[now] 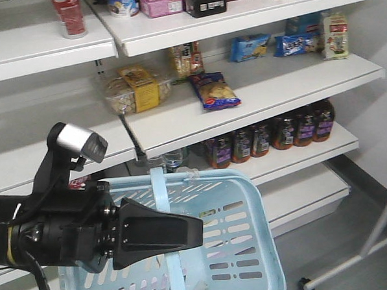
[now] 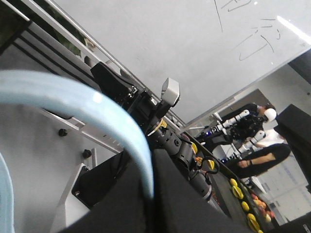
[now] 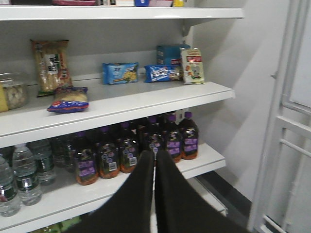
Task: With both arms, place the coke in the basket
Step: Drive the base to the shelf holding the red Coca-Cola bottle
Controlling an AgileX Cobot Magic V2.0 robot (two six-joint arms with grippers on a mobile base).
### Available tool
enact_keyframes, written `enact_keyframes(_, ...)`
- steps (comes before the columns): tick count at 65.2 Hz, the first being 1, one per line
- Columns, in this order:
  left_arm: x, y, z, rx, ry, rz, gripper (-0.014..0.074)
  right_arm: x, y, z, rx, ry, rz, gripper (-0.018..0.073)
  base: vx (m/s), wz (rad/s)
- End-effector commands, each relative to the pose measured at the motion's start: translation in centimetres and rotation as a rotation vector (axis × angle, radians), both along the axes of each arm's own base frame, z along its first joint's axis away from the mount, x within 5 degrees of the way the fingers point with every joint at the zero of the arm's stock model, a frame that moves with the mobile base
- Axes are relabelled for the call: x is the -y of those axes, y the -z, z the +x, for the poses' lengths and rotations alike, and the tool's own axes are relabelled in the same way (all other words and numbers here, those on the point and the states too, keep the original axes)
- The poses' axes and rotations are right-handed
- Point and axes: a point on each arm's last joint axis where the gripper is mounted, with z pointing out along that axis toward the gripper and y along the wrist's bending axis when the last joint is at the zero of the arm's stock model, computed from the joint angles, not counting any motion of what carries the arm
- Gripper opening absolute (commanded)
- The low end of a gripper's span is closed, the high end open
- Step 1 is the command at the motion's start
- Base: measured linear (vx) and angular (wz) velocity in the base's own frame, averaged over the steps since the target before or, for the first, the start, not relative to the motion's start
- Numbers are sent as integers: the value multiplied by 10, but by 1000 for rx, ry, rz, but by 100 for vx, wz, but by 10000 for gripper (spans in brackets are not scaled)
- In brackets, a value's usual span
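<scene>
The left tool (image 1: 196, 228) pinches the handle (image 2: 97, 110), seemingly steadying the basket (image 1: 245, 247) beneath it, while the right tool (image 3: 154, 156), pressed together and empty, faces the shelf (image 3: 146, 99) ahead.

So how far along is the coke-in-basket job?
Done: left hand grips the basket by its handle. In hand: right hand, shut and empty, faces the shelves. Left: the coke stands on the upper shelf, not yet grasped or in the basket.
</scene>
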Motion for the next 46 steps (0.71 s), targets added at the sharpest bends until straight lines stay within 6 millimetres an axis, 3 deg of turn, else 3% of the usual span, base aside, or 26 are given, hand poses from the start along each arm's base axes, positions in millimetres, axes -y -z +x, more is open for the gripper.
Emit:
enact_keyframes(1, -2, -29, -17, 26, 148, -186, -6, -2, -3, -1, 72, -25, -24, -5, 6, 50)
enact_keyframes(46, -2, -29, -17, 26, 148, -186, -6, -2, -3, -1, 72, -25, -24, -5, 6, 46)
